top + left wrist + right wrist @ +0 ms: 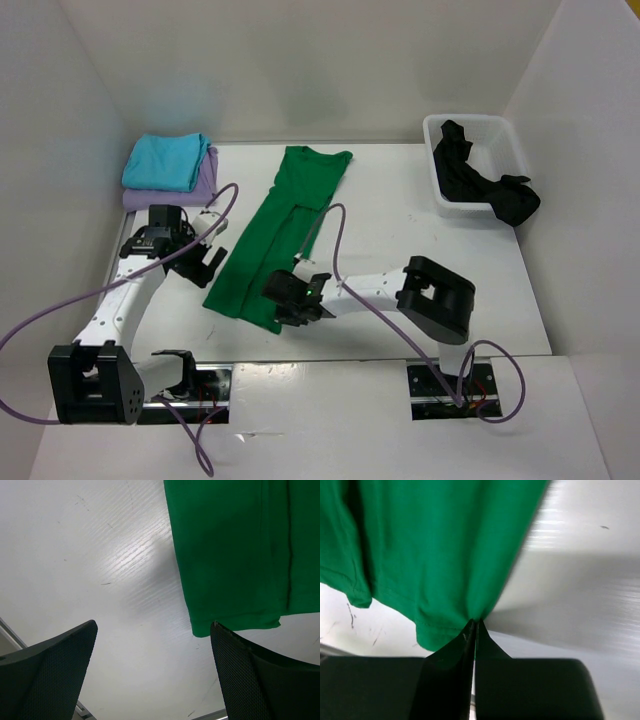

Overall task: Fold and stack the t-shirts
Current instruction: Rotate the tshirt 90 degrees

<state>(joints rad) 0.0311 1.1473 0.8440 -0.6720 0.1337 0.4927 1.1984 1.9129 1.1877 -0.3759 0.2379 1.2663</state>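
A bright green t-shirt (283, 226) lies lengthwise on the table, folded into a long strip, collar at the far end. My right gripper (283, 298) is shut on its near hem corner (451, 625), the cloth pinched between the fingertips. My left gripper (207, 252) hangs open just left of the strip's near end, with the green hem (235, 622) beside its right finger (260, 680) and only bare table between the jaws. A turquoise t-shirt (166, 161) lies folded on a lavender one (205, 183) at the far left. A black t-shirt (480, 180) spills over the bin.
A white plastic bin (436, 170) stands at the far right, with black cloth hanging over its right edge. White walls close in the table on the left, back and right. Purple cables (340, 240) loop over the arms.
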